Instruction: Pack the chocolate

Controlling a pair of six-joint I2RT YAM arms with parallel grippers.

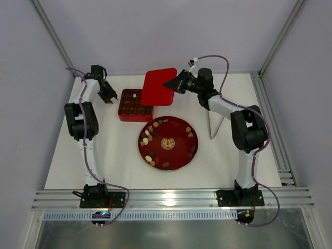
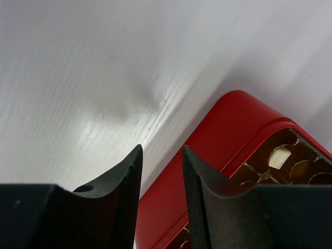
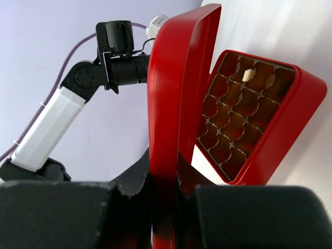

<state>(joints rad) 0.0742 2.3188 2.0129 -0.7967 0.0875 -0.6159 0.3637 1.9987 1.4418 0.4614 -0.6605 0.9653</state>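
Observation:
Several small brown, tan and cream chocolate pieces lie round the rim of a round red plate with a gold emblem. The square red box with grid compartments stands behind it and holds just one piece; this cream piece shows in the left wrist view and in the right wrist view. My right gripper is shut on the edge of the red lid, holding it lifted by the box's far right corner. My left gripper is open and empty, just left of the box.
A bent metal wire stand sits on the white table right of the plate. Grey walls close the back and sides. An aluminium rail runs along the table's right edge.

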